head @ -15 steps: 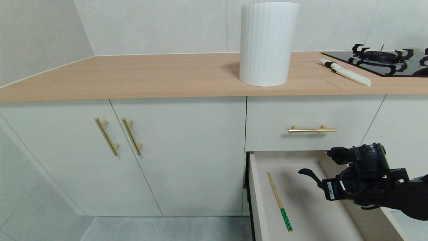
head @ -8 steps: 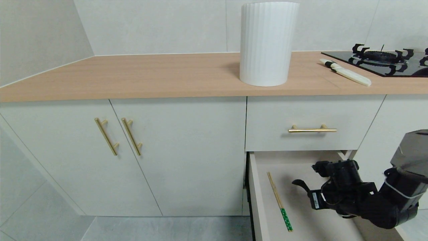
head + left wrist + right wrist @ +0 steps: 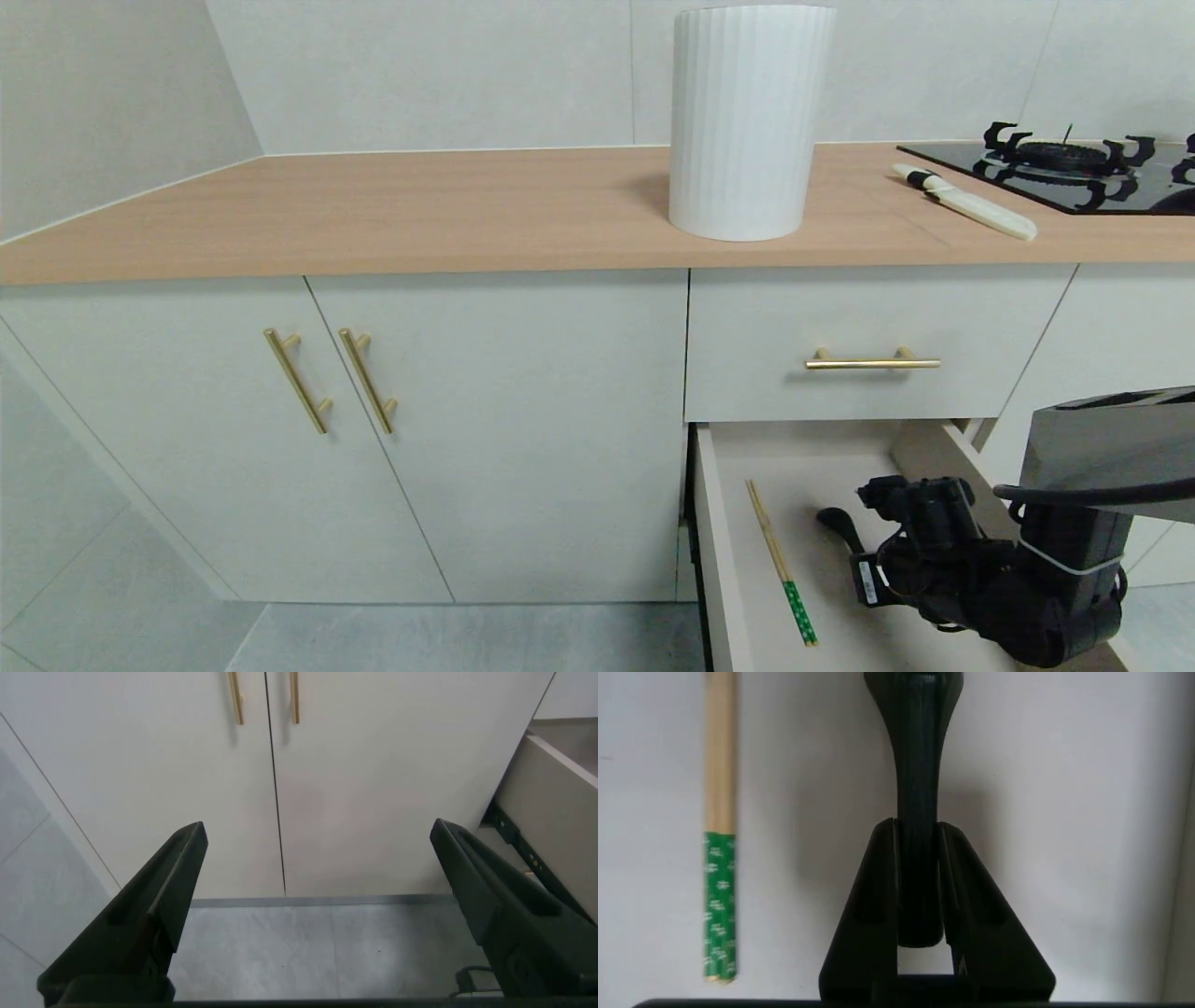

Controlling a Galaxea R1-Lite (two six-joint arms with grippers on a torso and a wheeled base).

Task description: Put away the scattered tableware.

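Left end effector: fingers spread wide, nothing held, facing the cabinet doors. The counter carries a white canister at upper centre, and a knife lies at upper right. Lower right: open drawer, chopsticks flat along its left side. Right end effector is inside the drawer, clamped on the handle of a black spoon, just right of the chopsticks and apart from them.
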